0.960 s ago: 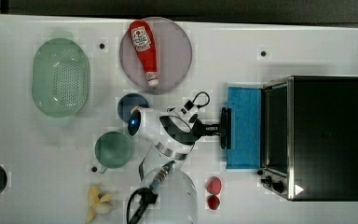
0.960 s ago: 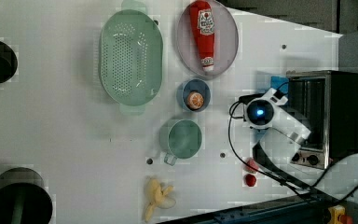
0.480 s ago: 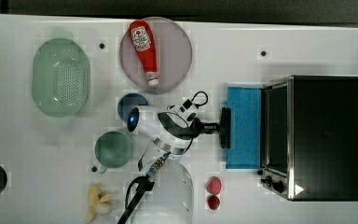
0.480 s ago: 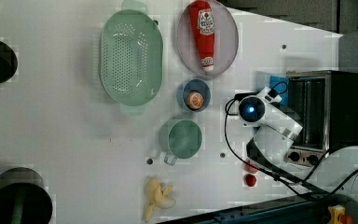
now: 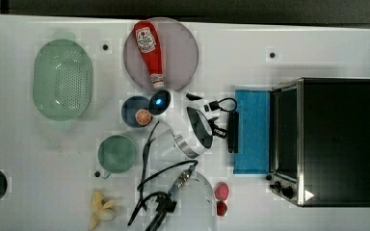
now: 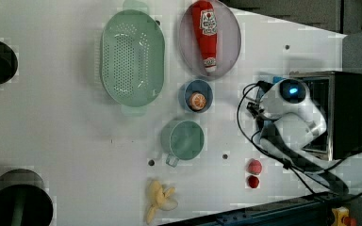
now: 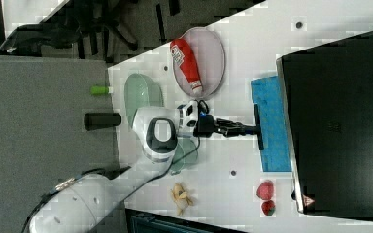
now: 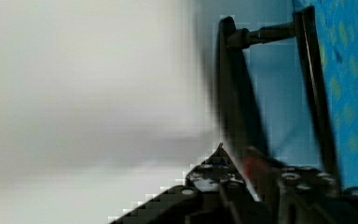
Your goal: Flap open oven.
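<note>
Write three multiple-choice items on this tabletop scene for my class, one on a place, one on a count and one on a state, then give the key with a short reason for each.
1. Where does the ketchup bottle lie?
A. on the round plate
B. in the green colander
C. on top of the oven

2. How many small red fruits lie near the oven's knob corner in the top view?
A. one
B. two
C. four

3. How does the oven's blue door stand?
A. shut upright
B. folded down flat
C. taken off

Key: 1 A, the bottle rests across the plate. 2 B, one red fruit lies beside a smaller one. 3 B, the door lies open on the table, with the gripper at its bar handle.
</note>
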Robot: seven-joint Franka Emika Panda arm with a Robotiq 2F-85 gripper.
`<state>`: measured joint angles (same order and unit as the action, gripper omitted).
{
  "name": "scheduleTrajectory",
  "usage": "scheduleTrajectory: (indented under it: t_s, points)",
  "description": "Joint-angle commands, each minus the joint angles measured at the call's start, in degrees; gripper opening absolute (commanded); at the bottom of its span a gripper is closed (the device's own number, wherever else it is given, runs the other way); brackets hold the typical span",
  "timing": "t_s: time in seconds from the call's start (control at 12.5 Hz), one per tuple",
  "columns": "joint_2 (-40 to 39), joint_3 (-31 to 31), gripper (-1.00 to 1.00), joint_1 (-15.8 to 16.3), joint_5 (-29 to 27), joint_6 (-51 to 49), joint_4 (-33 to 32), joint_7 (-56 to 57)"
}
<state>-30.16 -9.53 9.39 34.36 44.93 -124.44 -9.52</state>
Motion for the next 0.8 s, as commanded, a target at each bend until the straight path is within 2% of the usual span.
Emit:
scheduleTrajectory:
  t_s: [0.08,0.24,0.32,0.64,0.8]
  points:
    - [9.6,2.1,-0.65,1.0,-14.3,1.8,2.0,-3.4]
    - [15.8,1.9,-0.65,0.5,-25.1,-0.5,2.0,-3.0]
    - [19.0,1.7,-0.65,0.4,-27.8,-2.5,2.1,-2.9]
    - [30.5,-0.8,-0.65,0.2,-29.4,-12.8,4.8,-2.9]
    - [35.1,-1.9,-0.65,0.2,-29.9,-21.4,7.2,-2.9]
